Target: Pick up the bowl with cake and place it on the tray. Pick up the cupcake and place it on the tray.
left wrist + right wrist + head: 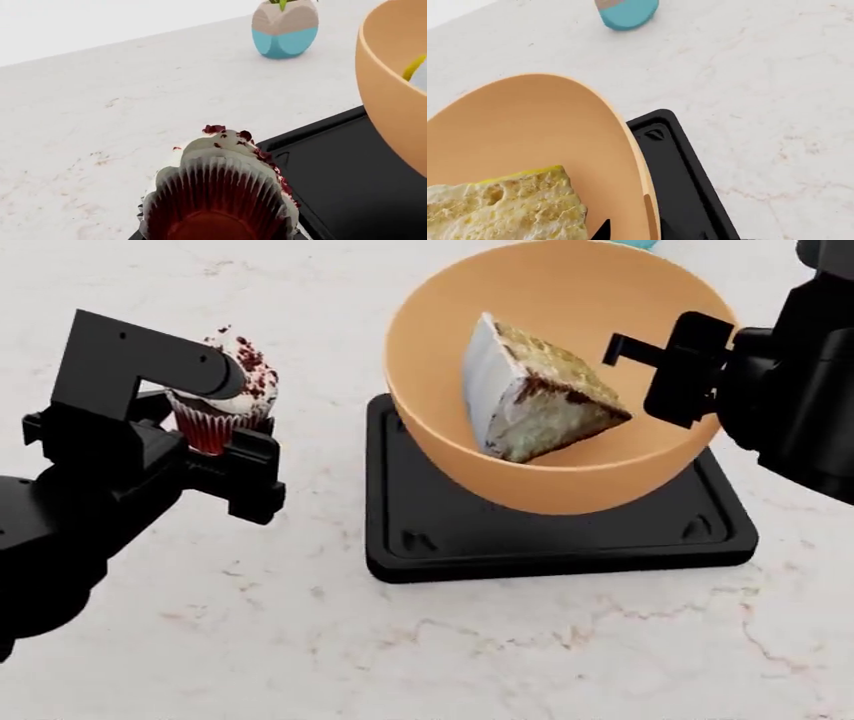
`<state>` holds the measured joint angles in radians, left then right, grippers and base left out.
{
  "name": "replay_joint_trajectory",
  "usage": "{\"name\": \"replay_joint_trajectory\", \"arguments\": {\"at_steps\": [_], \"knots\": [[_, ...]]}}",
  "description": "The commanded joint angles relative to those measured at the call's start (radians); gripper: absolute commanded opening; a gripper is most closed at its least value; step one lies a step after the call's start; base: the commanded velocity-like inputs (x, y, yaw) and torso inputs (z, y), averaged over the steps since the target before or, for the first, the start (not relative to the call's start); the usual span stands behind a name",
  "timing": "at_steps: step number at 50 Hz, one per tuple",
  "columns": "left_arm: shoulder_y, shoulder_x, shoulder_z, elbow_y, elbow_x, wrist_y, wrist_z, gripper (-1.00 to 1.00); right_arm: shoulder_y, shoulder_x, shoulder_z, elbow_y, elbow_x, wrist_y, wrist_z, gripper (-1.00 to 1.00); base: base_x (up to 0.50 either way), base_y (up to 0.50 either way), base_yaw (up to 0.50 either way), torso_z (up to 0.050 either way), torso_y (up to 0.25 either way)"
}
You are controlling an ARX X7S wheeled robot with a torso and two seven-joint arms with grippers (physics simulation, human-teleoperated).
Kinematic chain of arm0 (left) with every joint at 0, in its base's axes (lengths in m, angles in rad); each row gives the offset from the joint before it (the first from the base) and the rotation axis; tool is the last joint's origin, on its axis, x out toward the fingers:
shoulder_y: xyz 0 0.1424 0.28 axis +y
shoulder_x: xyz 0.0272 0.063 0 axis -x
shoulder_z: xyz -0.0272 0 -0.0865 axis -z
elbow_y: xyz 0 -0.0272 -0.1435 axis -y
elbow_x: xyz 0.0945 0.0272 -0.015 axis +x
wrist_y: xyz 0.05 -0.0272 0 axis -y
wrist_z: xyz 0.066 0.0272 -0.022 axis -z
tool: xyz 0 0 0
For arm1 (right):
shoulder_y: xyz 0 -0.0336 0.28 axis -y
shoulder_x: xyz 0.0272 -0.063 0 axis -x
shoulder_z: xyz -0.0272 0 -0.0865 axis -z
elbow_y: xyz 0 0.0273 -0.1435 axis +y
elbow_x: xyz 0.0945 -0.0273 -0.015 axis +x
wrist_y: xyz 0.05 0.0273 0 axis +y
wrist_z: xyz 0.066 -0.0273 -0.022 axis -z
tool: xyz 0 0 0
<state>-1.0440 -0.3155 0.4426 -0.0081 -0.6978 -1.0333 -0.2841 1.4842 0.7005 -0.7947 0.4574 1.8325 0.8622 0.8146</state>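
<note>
My left gripper (pixel 211 430) is shut on the cupcake (pixel 227 390), which has a dark red wrapper and white frosting with red crumbs. It is held above the counter just left of the black tray (pixel 534 540). In the left wrist view the cupcake (pixel 220 195) hides the jaws, beside the tray's corner (pixel 347 180). The big orange-tan bowl (pixel 587 290) with the cake wedge (pixel 534 390) is over the tray, tilted. My right gripper (pixel 681 365) is shut on its right rim. One fingertip (pixel 602 231) shows inside the bowl (pixel 547 125) next to the cake (pixel 507 210). I cannot tell whether the bowl touches the tray (pixel 684 170).
A teal-and-tan rounded container (pixel 285 27) stands on the white marbled counter (pixel 400 660) beyond the tray; it also shows in the right wrist view as the container (pixel 627 11). The bowl's side (pixel 390 95) looms close to the cupcake.
</note>
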Motion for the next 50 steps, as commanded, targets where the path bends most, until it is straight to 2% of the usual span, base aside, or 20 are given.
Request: {"name": "replay_joint_trajectory", "arguments": {"at_steps": [1,16,20,39,50], "knots": [[0.0,0.001,0.0,-0.004,-0.01,0.011,-0.016,-1.0,0.004,-0.018,0.005,0.039,-0.038,-0.01,-0.056,-1.0,-0.02,-0.5,0.0,0.0,0.0],[0.003,-0.001,0.01,-0.002,-0.016,0.009,-0.013,-1.0,-0.032,0.001,0.025,-0.052,0.0,-0.021,-0.005,-1.0,-0.02,-0.5,0.0,0.001,0.001],[0.017,-0.001,0.017,-0.006,-0.009,0.026,-0.01,-1.0,-0.024,-0.008,0.018,-0.044,-0.021,-0.024,-0.027,-1.0,0.0,0.07,0.0,0.0,0.0],[0.015,0.0,0.031,-0.014,-0.009,0.028,-0.008,-1.0,0.002,-0.044,-0.008,0.072,-0.09,-0.045,-0.107,-1.0,0.0,0.0,0.46,0.0,0.001],[0.018,-0.002,0.038,0.001,-0.014,0.025,-0.01,-1.0,-0.043,-0.037,0.014,0.011,-0.057,-0.066,-0.088,-1.0,0.12,-0.03,0.0,0.0,0.001]]}}
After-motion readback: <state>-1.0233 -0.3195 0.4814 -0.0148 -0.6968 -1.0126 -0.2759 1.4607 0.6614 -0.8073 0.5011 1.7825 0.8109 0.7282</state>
